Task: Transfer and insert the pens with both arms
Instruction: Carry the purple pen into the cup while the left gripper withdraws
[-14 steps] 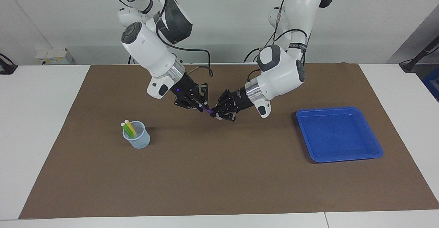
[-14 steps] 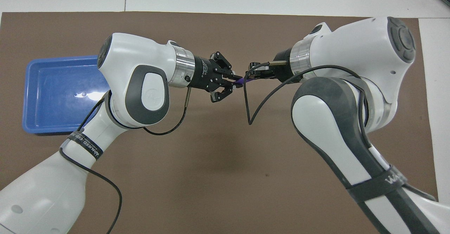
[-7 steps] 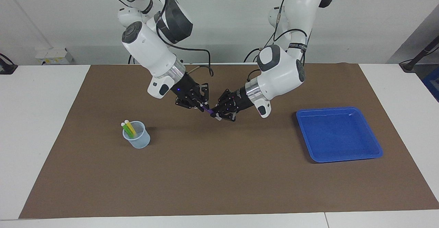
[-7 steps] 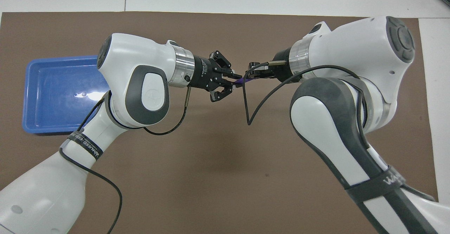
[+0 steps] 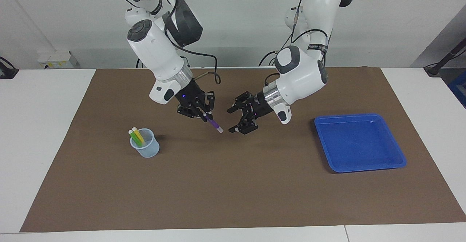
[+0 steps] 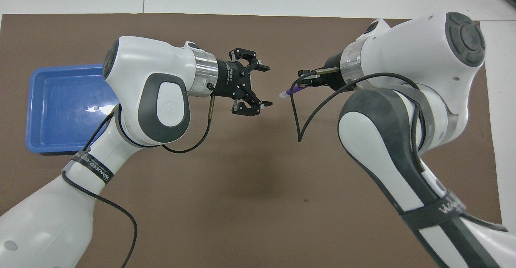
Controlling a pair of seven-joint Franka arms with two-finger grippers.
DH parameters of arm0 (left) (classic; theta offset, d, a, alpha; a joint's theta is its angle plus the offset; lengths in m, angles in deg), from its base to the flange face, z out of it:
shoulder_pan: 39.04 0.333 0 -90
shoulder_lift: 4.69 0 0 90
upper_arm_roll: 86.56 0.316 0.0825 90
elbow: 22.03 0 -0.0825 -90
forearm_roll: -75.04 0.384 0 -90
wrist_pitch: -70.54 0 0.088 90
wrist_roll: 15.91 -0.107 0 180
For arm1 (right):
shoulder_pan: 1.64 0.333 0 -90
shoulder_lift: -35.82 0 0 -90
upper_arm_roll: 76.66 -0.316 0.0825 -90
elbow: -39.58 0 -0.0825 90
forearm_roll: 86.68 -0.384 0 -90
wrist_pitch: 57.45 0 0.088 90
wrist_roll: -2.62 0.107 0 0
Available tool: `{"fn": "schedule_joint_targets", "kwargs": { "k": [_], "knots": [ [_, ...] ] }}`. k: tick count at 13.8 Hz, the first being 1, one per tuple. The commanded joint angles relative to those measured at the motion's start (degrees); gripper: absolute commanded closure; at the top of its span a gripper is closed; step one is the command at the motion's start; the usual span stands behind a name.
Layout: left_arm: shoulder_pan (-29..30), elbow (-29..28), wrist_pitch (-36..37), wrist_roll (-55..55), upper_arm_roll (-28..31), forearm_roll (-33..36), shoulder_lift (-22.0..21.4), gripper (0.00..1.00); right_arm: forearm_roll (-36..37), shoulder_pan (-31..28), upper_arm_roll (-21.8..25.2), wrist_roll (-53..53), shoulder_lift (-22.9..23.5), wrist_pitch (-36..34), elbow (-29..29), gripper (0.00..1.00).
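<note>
step: handover looks done, i read purple pen as ready for the cup.
right gripper (image 5: 203, 115): clamped on the purple pen (image 5: 214, 124), up over the brown mat (image 5: 255, 198).
pen axis: slants down out of the right gripper, pale tip lowest, pointing toward the left arm's end of the counter.
left gripper (image 5: 241, 119): jaws spread wide, nothing in them, just beside the pen tip but apart from it, over the mat.
cup (image 5: 145, 148): on the mat toward the right arm's end; yellow pen (image 5: 138, 135) and green pen (image 5: 134, 137) stand in it, pale ends up.
key relation: cup lies away from the pen tip's heading, so i'd swing the right arm over the cup and bring the pen upright.
blue tray (image 5: 397, 163): toward the left arm's end, no pens in it.
</note>
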Motion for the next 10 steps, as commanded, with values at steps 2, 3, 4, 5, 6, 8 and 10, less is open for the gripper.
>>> {"fn": "schedule_joint_targets", "kwargs": {
  "k": [2, 3, 4, 5, 6, 8, 10],
  "knots": [
    [0.6, 0.7, -0.2, -0.5, 0.5, 8.8, -2.0, 0.0, 5.7, -5.9, -0.3, -6.9, -2.2, -7.3, 0.7, 1.0],
    [0.8, 0.4, 0.6, -0.8, 0.5, 14.2, -2.5, 0.0, 6.2, -8.2, -0.3, -10.5, -2.4, -9.0, 0.7, 1.0],
    [1.2, 0.0, 1.0, -1.3, 0.5, 17.5, -2.8, 0.0, 7.3, -10.2, -0.2, -14.3, -2.4, -10.2, 0.7, 1.0],
    [2.5, -0.1, 2.7, -2.1, 0.5, 18.1, -2.9, 0.0, 9.0, -12.7, -0.3, -18.6, -2.6, -10.5, 0.2, 1.0],
    [4.0, -0.2, 4.4, -3.6, 0.4, 18.1, -3.1, 0.0, 10.2, -14.9, -0.4, -22.5, -3.1, -10.5, -0.5, 1.0],
    [5.3, -1.2, 7.7, -10.7, 0.5, 18.5, -4.1, 0.0, 11.2, -18.1, -0.3, -27.8, -3.7, -9.8, -2.3, 1.0],
    [9.7, -5.3, 8.5, -23.0, 0.8, 18.6, -6.1, 0.0, 11.4, -19.3, -0.3, -29.8, -3.7, -9.4, -2.8, 1.0]
  ]
}}
